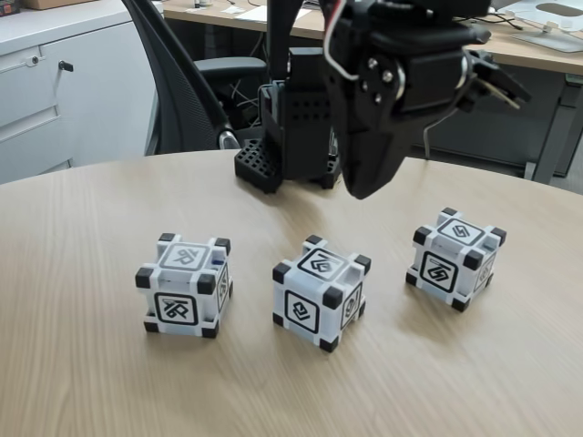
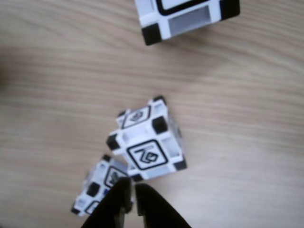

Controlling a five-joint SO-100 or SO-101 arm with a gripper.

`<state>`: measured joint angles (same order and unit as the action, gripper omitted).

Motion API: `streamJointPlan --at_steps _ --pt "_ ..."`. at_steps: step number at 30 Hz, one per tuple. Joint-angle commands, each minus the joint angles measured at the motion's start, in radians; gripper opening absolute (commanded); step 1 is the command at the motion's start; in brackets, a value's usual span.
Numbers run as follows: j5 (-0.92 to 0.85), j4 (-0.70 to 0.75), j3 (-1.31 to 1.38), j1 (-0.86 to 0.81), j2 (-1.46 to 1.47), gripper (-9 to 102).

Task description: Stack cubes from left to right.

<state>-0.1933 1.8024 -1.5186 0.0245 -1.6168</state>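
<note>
Jaws nearly clenched and empty, the gripper (image 1: 369, 187) hovers over three unstacked cubes (image 1: 321, 291) on the counter (image 1: 82, 364); it should open wide and descend squarely.

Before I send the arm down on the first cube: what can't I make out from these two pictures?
- Gripper: in the other view the bottom edge cuts off its fingers above the tips, which nearly touch; in the fixed view the arm's own dark body hides how the jaws stand.
- Top cube in the other view: cut by the upper edge, glyph unreadable.
- Lowest cube there: partly hidden by the fingers and blurred.
- Cubes' far faces in the fixed view, e.g. left cube: turned away.
</note>
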Motion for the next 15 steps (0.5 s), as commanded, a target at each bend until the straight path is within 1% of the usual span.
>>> streamJointPlan --at_steps 1,10,15 --pt "0.011 -0.006 0.017 0.015 -0.008 0" --pt "0.041 -0.006 0.009 0.222 -0.008 0" --pt "0.058 -0.006 0.009 0.298 0.002 0"
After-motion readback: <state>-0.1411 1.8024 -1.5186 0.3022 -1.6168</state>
